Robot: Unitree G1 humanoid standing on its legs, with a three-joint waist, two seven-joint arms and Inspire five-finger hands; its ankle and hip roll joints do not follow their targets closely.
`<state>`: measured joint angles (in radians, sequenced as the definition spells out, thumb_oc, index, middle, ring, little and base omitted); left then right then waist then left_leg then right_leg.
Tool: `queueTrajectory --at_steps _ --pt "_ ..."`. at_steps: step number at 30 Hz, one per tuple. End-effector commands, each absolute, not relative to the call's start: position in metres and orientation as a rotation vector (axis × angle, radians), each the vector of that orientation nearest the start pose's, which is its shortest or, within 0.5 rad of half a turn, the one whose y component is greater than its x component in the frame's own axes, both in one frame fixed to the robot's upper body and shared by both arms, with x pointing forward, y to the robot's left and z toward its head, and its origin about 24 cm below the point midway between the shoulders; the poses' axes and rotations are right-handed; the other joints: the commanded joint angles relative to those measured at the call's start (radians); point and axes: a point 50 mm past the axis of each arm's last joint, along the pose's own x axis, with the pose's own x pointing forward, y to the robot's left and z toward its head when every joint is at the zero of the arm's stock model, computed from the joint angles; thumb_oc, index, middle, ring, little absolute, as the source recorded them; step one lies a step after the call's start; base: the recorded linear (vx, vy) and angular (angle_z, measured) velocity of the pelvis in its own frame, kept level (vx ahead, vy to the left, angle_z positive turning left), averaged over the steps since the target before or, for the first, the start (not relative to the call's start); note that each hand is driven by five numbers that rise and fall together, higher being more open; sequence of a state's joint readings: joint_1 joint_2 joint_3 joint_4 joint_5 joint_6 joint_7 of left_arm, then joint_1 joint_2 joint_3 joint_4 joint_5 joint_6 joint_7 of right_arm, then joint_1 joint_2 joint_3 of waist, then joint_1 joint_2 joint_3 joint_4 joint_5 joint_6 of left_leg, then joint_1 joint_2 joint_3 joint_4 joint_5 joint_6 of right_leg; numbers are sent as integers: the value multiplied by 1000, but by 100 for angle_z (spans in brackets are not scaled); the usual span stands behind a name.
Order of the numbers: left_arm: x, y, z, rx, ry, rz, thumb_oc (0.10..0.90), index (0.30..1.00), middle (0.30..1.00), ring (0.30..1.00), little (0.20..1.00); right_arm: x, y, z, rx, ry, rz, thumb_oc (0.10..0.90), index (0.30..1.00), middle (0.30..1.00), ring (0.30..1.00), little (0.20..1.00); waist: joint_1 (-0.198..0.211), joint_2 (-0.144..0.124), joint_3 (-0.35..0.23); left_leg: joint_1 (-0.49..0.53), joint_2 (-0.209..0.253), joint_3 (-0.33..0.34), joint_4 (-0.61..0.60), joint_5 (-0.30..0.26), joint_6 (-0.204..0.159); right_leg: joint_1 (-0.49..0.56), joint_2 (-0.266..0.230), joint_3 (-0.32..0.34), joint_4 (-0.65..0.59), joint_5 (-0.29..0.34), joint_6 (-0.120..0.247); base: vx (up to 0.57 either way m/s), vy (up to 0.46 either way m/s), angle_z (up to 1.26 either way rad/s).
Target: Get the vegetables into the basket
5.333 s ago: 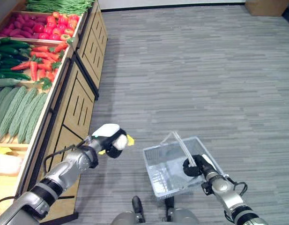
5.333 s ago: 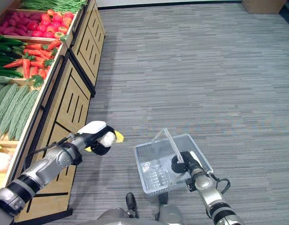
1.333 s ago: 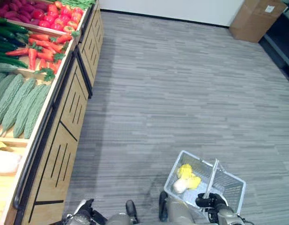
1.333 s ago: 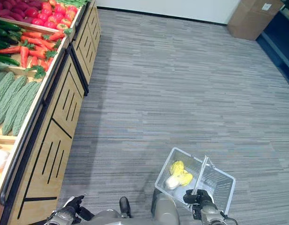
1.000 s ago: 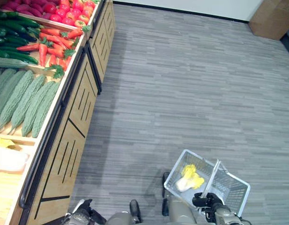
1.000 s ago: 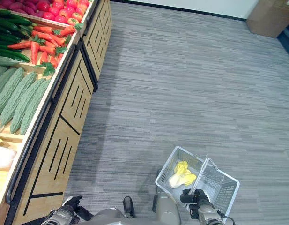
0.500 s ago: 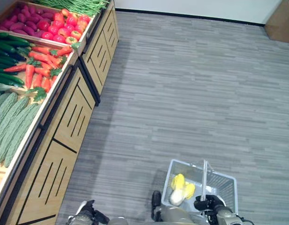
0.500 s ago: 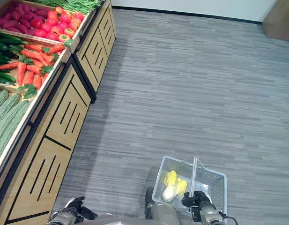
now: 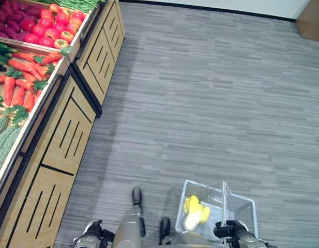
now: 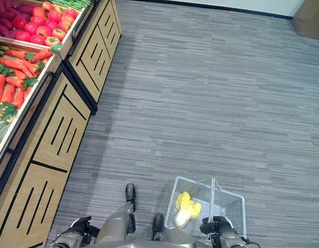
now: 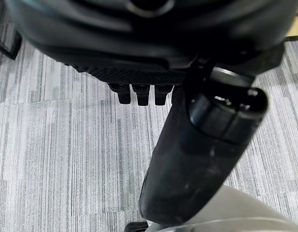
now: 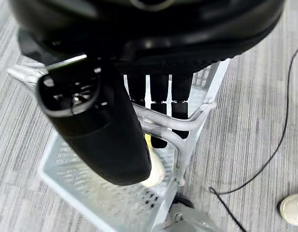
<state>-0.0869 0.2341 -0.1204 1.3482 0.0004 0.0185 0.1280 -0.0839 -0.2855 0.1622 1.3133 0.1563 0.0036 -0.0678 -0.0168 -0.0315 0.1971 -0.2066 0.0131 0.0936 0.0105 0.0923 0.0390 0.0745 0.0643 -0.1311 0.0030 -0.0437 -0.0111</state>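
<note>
Grey plank floor (image 9: 216, 103) all round; wooden stand (image 9: 71, 129) at left holding carrots (image 9: 19, 77) and tomatoes (image 9: 40, 31), none gathered yet. Basket (image 9: 247, 206) hanging from right hand (image 12: 139, 58), fingers (image 12: 158, 92) hooked round handle (image 12: 158, 126). One cabbage (image 9: 193, 212) inside. Left hand (image 11: 153, 48) empty, fingers spread.

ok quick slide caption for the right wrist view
Right robot hand curled round the handle of a clear basket holding a yellow cabbage, above grey floor.
</note>
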Motion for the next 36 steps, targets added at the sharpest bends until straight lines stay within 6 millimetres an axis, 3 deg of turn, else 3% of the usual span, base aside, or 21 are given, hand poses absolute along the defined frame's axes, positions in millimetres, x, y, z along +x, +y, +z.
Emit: queueTrajectory --at_steps 1,6,9,10,11,16,20,23,25,27,31,34,36 --pt "102 260 -153 477 1240 154 900 1000 1000 1000 1000 90 -268 -153 -271 1228 -251 400 300 300 300 300 16 -16 -18 29 -26 47 75 -115 -3 -161 -169 56 150 -13 97 174 319 -60" --pt "105 269 -150 478 1224 184 900 1000 1000 1000 1000 102 -260 -153 -277 1206 -200 400 300 300 300 300 34 -19 -14 43 -47 85 87 -163 35 -186 -193 89 144 57 124 120 282 -42" --pt "102 271 -149 476 1230 199 900 1000 1000 1000 1000 109 -256 -152 -266 1185 -191 400 300 300 300 300 44 -22 -7 55 -50 108 92 -186 51 -203 -201 72 160 88 138 65 160 -43" --pt "100 272 -150 476 1236 200 900 1000 1000 1000 1000 111 -253 -152 -264 1178 -183 400 300 300 300 300 51 -24 -4 66 -49 120 90 -193 55 -207 -208 45 168 97 141 102 215 -43" --pt "96 273 -150 472 1247 211 900 1000 1000 1000 1000 114 -251 -151 -266 1167 -174 400 300 300 300 300 66 -26 3 89 -51 141 84 -208 63 -210 -232 -29 196 121 146 79 162 -38" --pt "88 273 -152 453 1273 223 900 1000 1000 1000 1000 117 -248 -151 -252 1155 -171 400 300 300 300 300 75 -22 14 146 -57 162 55 -222 66 -228 -250 -113 277 127 163 99 129 -38" --pt "92 273 -152 458 1265 221 900 1000 1000 1000 1000 120 -249 -150 -238 1137 -188 400 300 300 300 300 65 -14 32 157 -54 160 44 -210 55 -288 -195 -55 220 109 153 41 36 0" --pt "95 270 -152 458 1252 220 900 1000 1000 1000 1000 117 -248 -151 -232 1140 -193 400 300 300 300 300 64 -16 37 182 -55 164 44 -223 49 -277 -196 -114 167 106 159 143 -28 10" --pt "97 269 -152 456 1247 217 900 1000 1000 1000 1000 117 -248 -151 -233 1140 -193 400 300 300 300 300 61 -17 33 184 -56 159 43 -226 44 -267 -179 -102 141 99 155 137 -61 11" --pt "101 270 -150 451 1232 220 900 1000 1000 1000 1000 120 -248 -150 -236 1133 -194 400 300 300 300 300 58 -23 25 170 -58 153 49 -220 37 -290 -139 -16 64 115 141 121 -87 25" --pt "107 270 -149 452 1212 228 900 1000 1000 1000 1000 124 -249 -149 -240 1124 -189 400 300 300 300 300 56 -22 24 177 -60 147 26 -212 26 -357 -131 77 -39 192 161 218 -112 9" --pt "104 264 -152 444 1231 215 900 1000 1000 1000 1000 120 -249 -150 -239 1137 -191 400 300 300 300 300 45 -23 17 238 -50 101 4 -226 -1 -337 -118 55 -10 180 142 518 -332 21" --pt "101 261 -153 426 1245 222 900 1000 1000 1000 1000 119 -253 -149 -250 1143 -192 400 300 300 300 300 41 -14 9 248 -26 83 40 -245 -15 -328 -107 36 29 137 121 421 -310 58"
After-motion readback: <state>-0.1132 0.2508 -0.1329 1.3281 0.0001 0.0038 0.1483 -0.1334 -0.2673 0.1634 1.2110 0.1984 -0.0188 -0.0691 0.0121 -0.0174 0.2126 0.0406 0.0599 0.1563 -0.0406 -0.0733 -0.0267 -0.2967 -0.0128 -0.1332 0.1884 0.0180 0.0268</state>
